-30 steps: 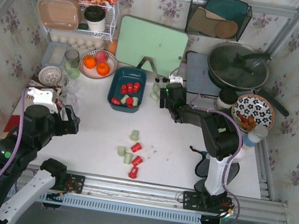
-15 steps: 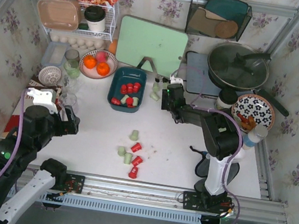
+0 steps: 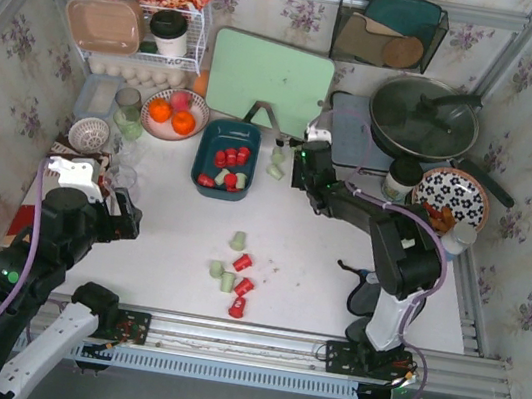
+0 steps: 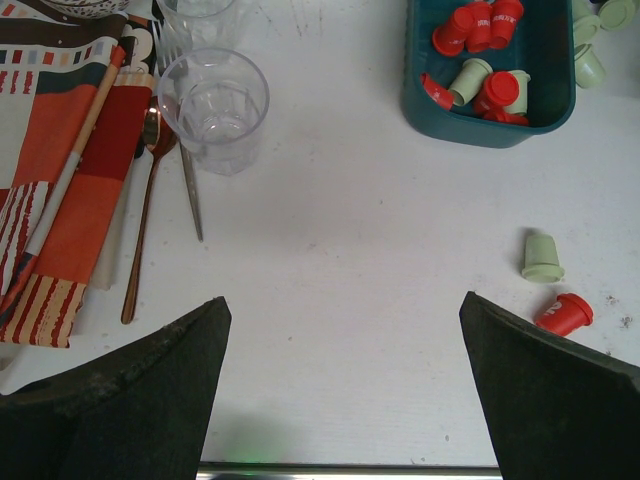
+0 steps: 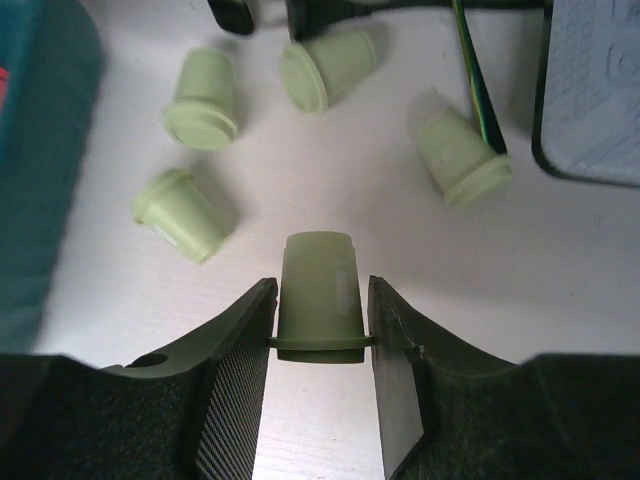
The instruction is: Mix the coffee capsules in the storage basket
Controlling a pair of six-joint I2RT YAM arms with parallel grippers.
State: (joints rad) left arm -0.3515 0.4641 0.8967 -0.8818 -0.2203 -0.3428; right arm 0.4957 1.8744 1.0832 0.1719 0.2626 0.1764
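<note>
Gathering a stray pod: the right fingers [image 5: 235,370] pinch a pale green capsule [image 5: 318,265] at its rim, low over the surface [image 5: 300,160] just beside the storage basket [image 5: 40,150], presumably to lift it in among the mixed capsules [image 3: 232,159] there. The left fingers [image 4: 130,390] hang spread and empty, well apart; loose capsules [image 3: 234,271] wait mid-surface.

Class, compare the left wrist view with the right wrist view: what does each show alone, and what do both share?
Only the left wrist view: a clear tumbler, a striped red cloth, bright red cup-shaped capsules, and the left gripper wide open above the table. Only the right wrist view: the right gripper shut on a pale green cup-shaped capsule, and a grey textured mat. Both: the dark teal plastic storage basket and the white tabletop.
</note>
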